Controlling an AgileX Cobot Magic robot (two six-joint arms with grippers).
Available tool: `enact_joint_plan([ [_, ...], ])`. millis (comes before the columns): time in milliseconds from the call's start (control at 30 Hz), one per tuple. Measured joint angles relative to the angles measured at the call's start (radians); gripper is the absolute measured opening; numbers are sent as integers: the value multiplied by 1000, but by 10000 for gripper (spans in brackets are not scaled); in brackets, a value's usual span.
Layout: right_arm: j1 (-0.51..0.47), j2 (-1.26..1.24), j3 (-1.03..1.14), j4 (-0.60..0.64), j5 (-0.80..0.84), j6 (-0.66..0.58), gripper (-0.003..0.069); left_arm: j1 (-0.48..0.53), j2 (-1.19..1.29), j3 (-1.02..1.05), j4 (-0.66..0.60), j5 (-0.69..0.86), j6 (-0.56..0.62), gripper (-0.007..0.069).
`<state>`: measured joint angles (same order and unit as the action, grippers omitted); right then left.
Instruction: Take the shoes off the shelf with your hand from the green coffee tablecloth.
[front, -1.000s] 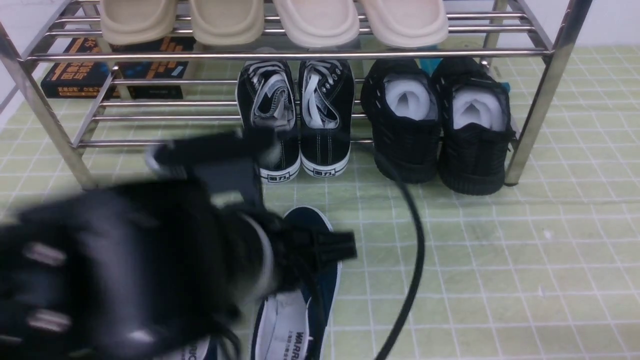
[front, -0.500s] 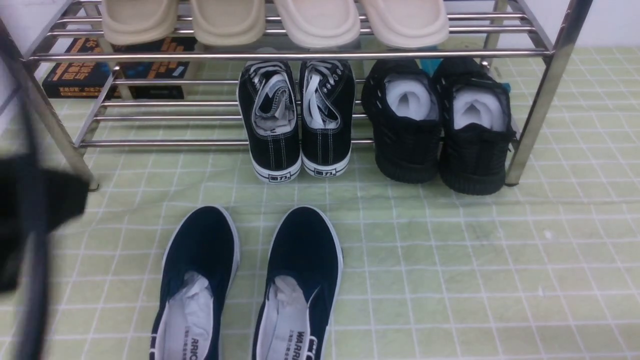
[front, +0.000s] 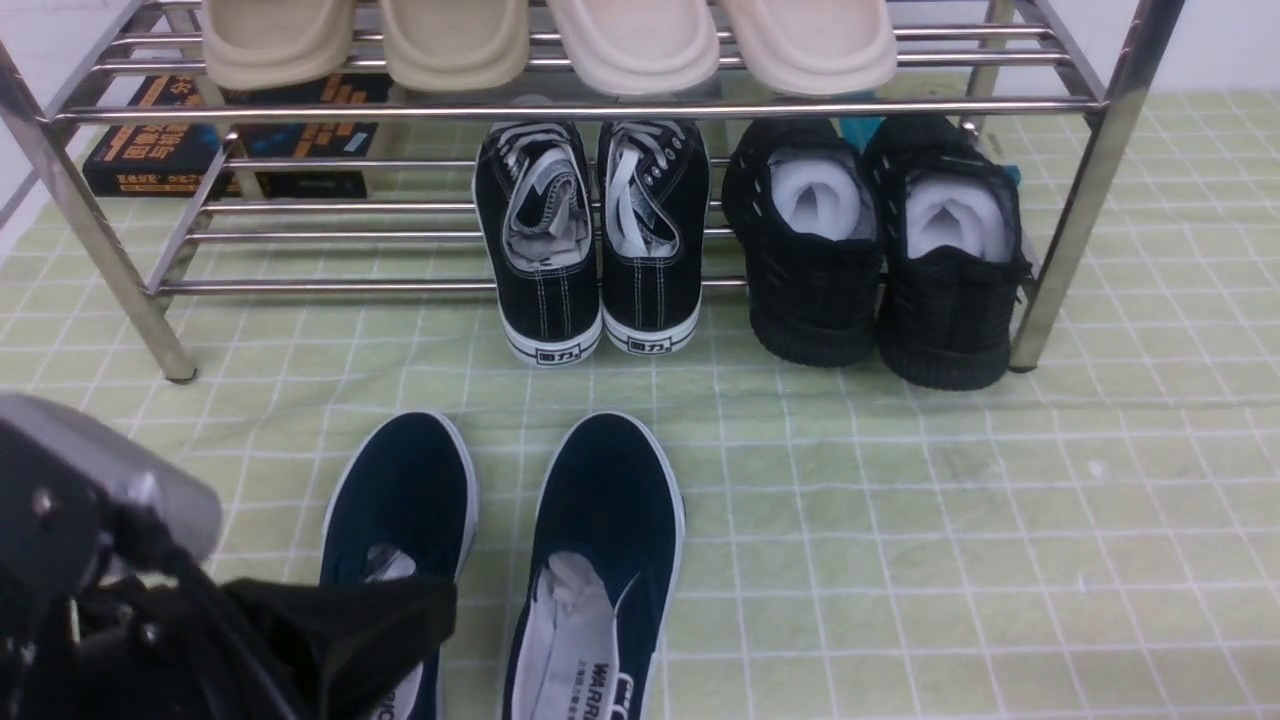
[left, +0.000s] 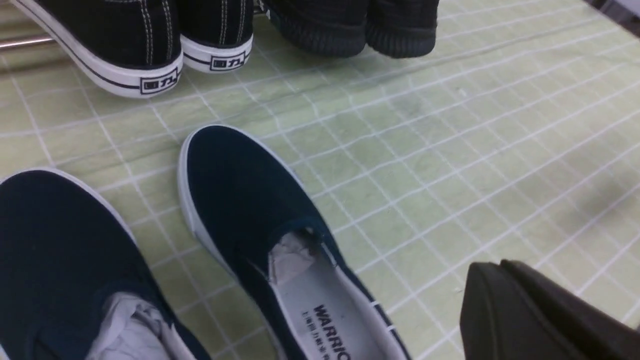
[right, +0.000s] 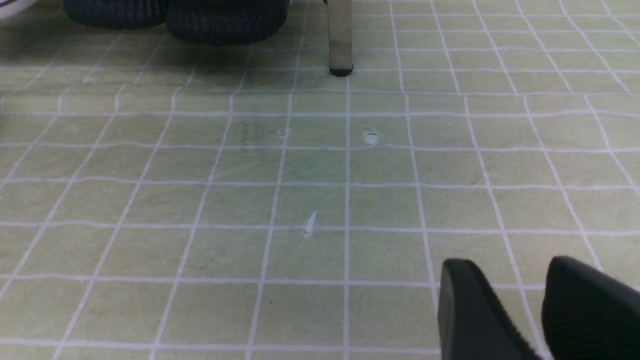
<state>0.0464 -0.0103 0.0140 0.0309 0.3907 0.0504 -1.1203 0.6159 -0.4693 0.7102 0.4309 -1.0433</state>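
My left gripper (front: 330, 640) sits at about 7 o'clock in the front view, lowest and nearest, black body with a silver-grey piece on top. Its jaws are closed together, nothing between them. In the left wrist view its fingers (left: 545, 315) show as one dark block over bare cloth, apart from the shoes.

My right gripper (right: 520, 310) shows only in the right wrist view: two black fingertips with a narrow gap of cloth between them, empty, hovering over bare grid.

The shoes (front: 600, 560) are off the rack: navy slip-ons, white soles, lying side by side on the green coffee tablecloth (front: 950, 520) at about 6 o'clock, toes pointing to 12. Paper stuffing shows in both, "WARRIOR" print on the insole. The left gripper's black part covers the heel opening of the left-hand shoe in the front view; I cannot tell if it touches.

Further out at 12 o'clock, the shelf (front: 1080, 230), chrome tubes. Lower tier: black lace-up sneakers (front: 595, 240) centre, all-black knit shoes (front: 880, 250) toward 1 o'clock, heels overhanging toward me. The lower tier's 11 o'clock end holds no shoes. Behind it, dark books (front: 230, 140). Upper tier: beige slippers (front: 540, 40) in a row.
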Motion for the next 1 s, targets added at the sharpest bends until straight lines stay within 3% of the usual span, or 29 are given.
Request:
enact_joint_plan([
  [433, 0, 0, 0, 0, 0, 0, 243, 0, -11, 10, -22, 2, -60, 20],
  [533, 0, 0, 0, 0, 0, 0, 243, 1, -73, 11, -134, 35, 29, 24],
  [633, 0, 0, 0, 0, 0, 0, 243, 58, -213, 37, -300, 50, 280, 29],
  [700, 0, 0, 0, 0, 0, 0, 243, 110, -266, 55, -372, 42, 372, 30],
  [800, 0, 0, 0, 0, 0, 0, 243, 291, -406, 128, -547, 9, 603, 33],
  [833, 0, 0, 0, 0, 0, 0, 243, 316, -420, 132, -555, 7, 625, 33],
  [867, 0, 0, 0, 0, 0, 0, 243, 423, -466, 169, -606, 3, 702, 34],
  [900, 0, 0, 0, 0, 0, 0, 243, 436, -478, 178, -611, 3, 722, 34],
  [1000, 0, 0, 0, 0, 0, 0, 243, 693, -568, 267, -666, 3, 869, 38],
])
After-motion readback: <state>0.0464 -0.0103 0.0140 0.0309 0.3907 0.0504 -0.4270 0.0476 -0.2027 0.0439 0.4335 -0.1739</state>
